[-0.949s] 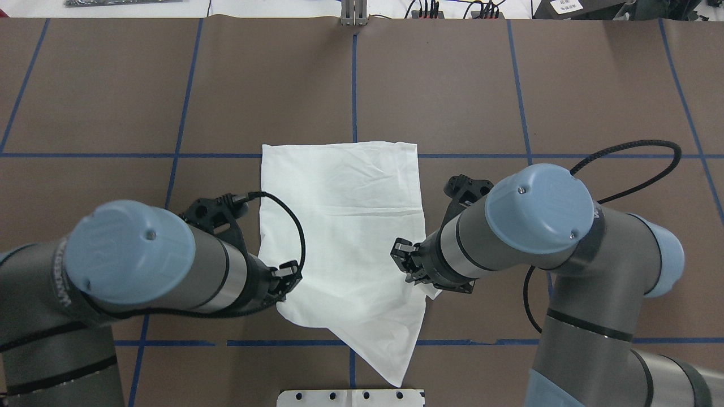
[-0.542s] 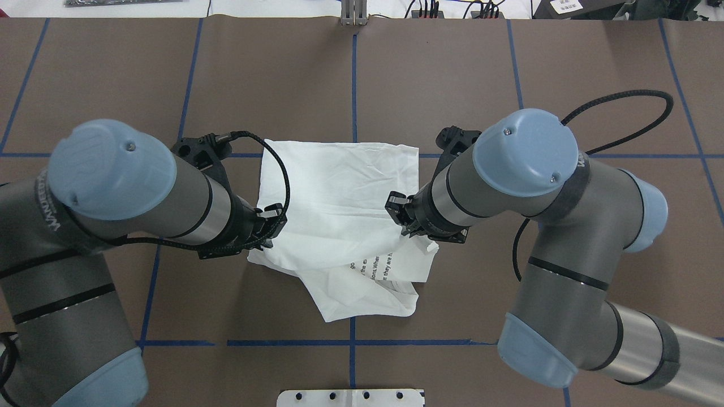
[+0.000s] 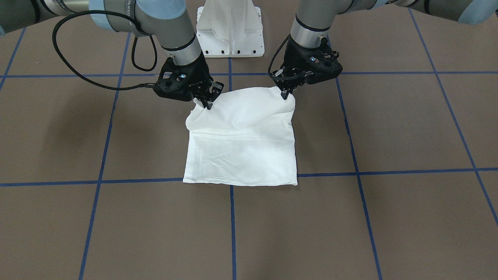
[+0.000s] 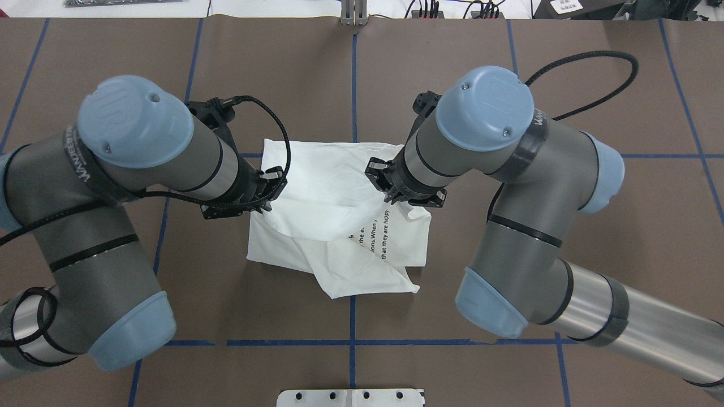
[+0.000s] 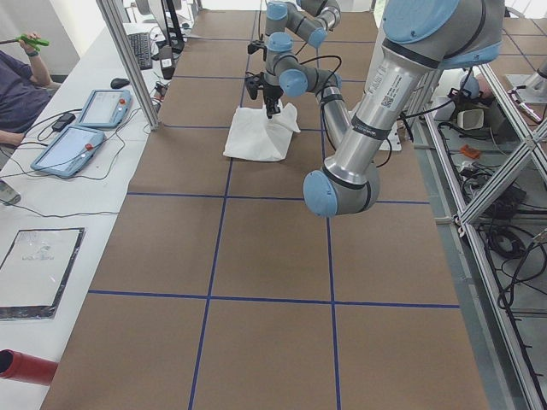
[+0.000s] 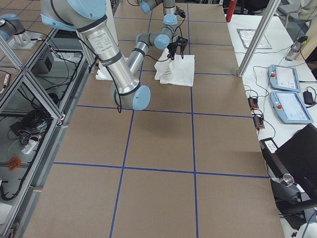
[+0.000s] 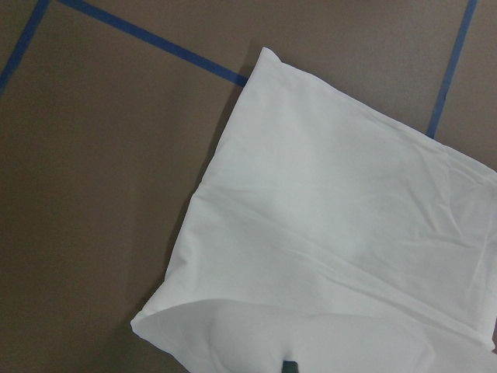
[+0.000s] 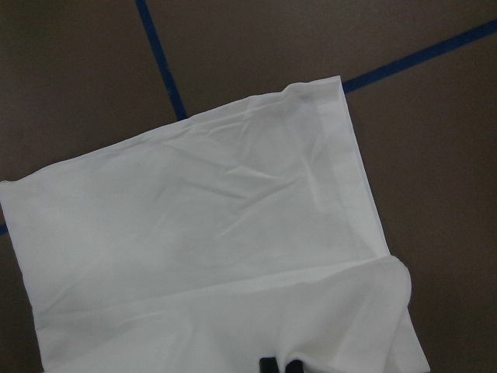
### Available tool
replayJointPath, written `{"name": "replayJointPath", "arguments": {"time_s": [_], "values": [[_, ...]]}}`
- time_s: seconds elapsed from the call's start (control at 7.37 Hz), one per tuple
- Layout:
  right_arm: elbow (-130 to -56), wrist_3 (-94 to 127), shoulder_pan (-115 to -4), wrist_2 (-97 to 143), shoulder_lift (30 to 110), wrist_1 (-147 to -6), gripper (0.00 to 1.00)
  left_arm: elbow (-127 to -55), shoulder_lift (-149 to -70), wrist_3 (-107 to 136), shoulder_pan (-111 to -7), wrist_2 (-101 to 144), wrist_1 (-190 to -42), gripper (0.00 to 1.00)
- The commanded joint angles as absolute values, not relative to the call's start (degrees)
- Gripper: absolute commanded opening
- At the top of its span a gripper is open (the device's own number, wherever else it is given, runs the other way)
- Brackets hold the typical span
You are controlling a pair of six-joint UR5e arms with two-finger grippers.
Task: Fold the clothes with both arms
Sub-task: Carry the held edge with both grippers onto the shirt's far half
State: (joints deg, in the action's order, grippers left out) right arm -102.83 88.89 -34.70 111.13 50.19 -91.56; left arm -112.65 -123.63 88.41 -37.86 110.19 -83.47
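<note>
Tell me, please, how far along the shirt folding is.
Done: the T-shirt is already narrowed to a rectangle. In hand: the left gripper and right gripper hold its robot-side edge lifted. Left: lay that edge flat over the far edge and release.

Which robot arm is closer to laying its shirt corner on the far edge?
Right, slightly. The right gripper and left gripper both pinch lifted T-shirt corners, but the right one sits a bit nearer the far hem.

Brown table (image 3: 408,124), white pedestal base (image 3: 229,35), 2 tablets (image 6: 291,106)
</note>
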Motion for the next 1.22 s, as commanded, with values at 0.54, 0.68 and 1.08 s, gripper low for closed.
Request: {"name": "replayJointPath", "arguments": {"time_s": [0.54, 0.68, 1.08], "values": [[-86.6, 85.87, -37.96, 111.18, 41.84, -86.17, 0.0, -100.72, -127.88, 86.48, -41.92, 111.01, -90.53, 0.0], [-85.35, 85.87, -38.49, 111.27, 41.84, -84.83, 0.0, -100.46, -127.88, 86.48, -41.92, 111.01, -90.79, 0.0], [-85.34, 86.4, -39.46, 111.36, 41.75, -84.64, 0.99, -97.23, -128.75, 87.36, -43.49, 111.01, -93.41, 0.98]]}}
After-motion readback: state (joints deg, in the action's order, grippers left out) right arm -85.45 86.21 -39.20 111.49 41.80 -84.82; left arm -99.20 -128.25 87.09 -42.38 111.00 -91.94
